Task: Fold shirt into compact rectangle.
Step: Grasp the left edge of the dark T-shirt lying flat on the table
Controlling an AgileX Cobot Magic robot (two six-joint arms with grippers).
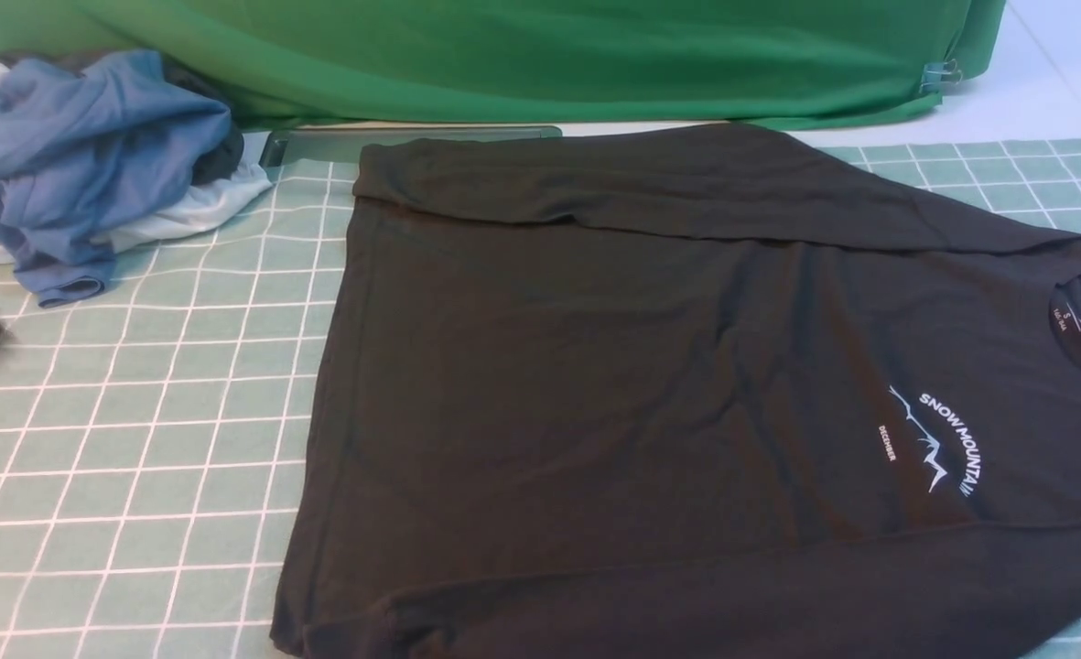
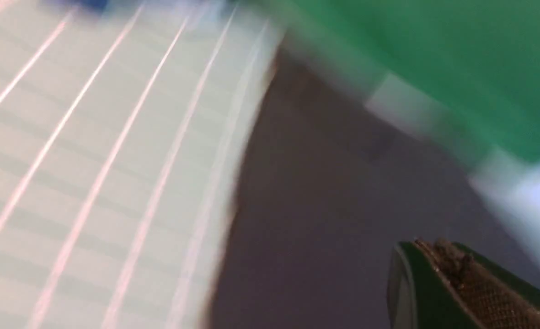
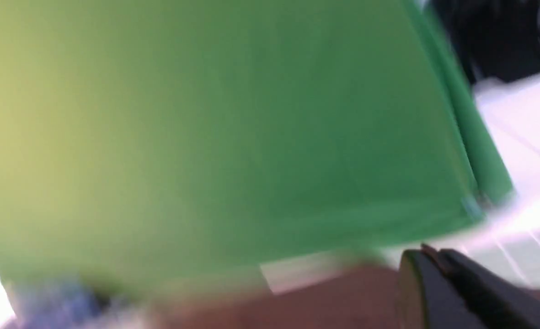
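Left end effector: the left end effector (image 2: pixel 427 249) had its two green fingers pressed together at the tips, with a rough mesh pad showing on one. Nothing was held between them. It hung above the shirt, near the shirt's edge.
Right end effector: the right end effector (image 3: pixel 427 253) was also fully closed, its dark fingers meeting at the tips, with no cloth between them. It was high above the table, facing the green cloth.
Sharpness: both wrist views were strongly blurred, so small details could not be told.
Shirt: the black shirt (image 1: pixel 641 384) lay flat on the counter, filling the middle and right of the front view. Its neck pointed to the right and its hem to the left.
Sleeves: the far sleeve was folded across the far edge of the body. The near sleeve lay along the near edge.
Print: the white "SNOW MOUNTAIN" print (image 1: pixel 952 444) faced up and read sideways, near the neck.
Counter: the counter (image 1: pixel 137 458) was covered with a pale green checked mat with white lines.
Blue and white clothes: the blue and white clothes (image 1: pixel 91 156) were in a crumpled heap at the far left, apart from the shirt.
Green cloth: the green cloth (image 1: pixel 540 55) hung along the back, with a clip (image 1: pixel 938 73) at its right corner.
Grey strip: a grey strip (image 1: pixel 412 137) lay just behind the shirt's far left corner.
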